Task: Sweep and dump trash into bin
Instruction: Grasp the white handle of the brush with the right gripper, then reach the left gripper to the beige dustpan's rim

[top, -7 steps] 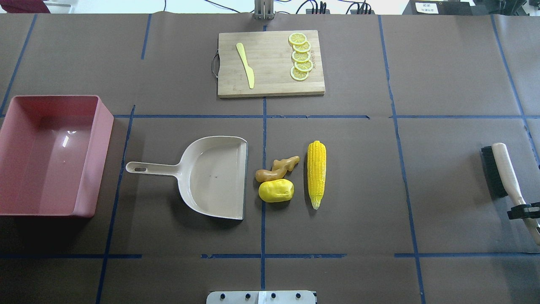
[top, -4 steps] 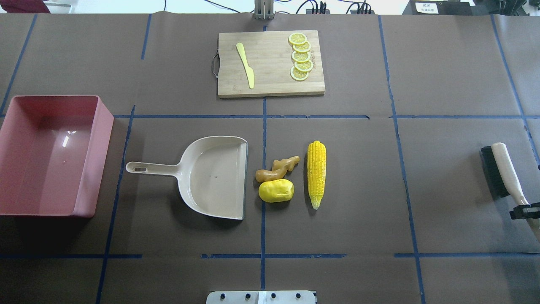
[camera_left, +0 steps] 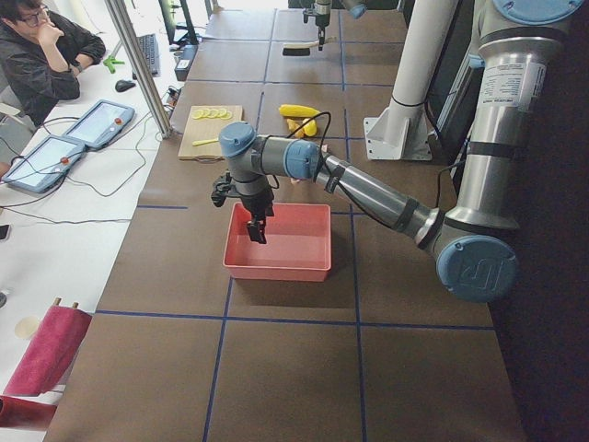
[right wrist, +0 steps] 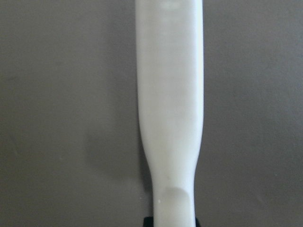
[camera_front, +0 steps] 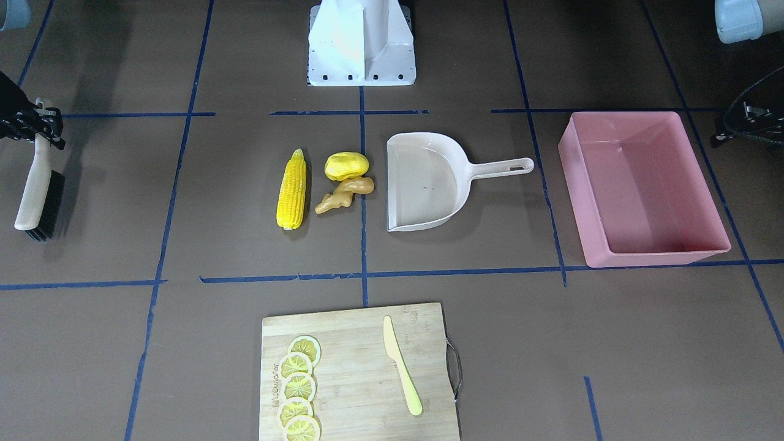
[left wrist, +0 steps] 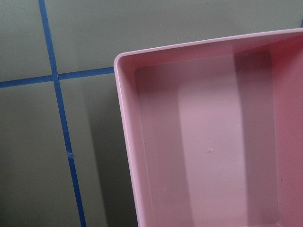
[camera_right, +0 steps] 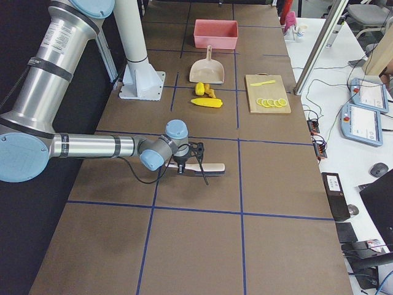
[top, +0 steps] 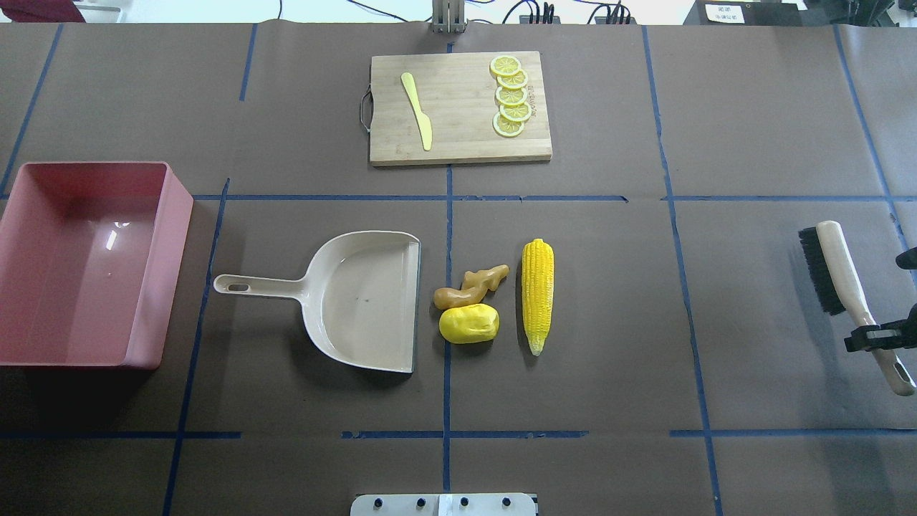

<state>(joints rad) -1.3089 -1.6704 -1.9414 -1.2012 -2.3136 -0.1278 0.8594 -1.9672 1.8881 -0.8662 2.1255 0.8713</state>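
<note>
The right gripper (top: 875, 337) clamps the brush (top: 844, 276) by its handle, forearm stretched low at 3 o'clock. The left gripper (camera_left: 256, 226) hangs pointing down over the bin (top: 163, 272), and it is open, though I can't tell how far. The trash (top: 469, 324) lies at the dustpan's (top: 358, 301) 3 o'clock.

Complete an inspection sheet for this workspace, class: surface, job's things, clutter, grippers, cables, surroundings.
Surface: brown paper-covered table with a blue tape grid.
Job's things: corn cob, yellow lump and ginger root lie by the open edge of the empty dustpan; pink bin empty, at the robot's left end.
Clutter: cutting board with pale knife and five lemon slices.
Grippers: right gripper, jaws shut on the brush handle; left gripper hangs over the bin, jaws open, how far unclear.
Cables: black cable loops along the left arm; other cables at the table's far edge.
Surroundings: seated person and two tablets on a side desk.
</note>
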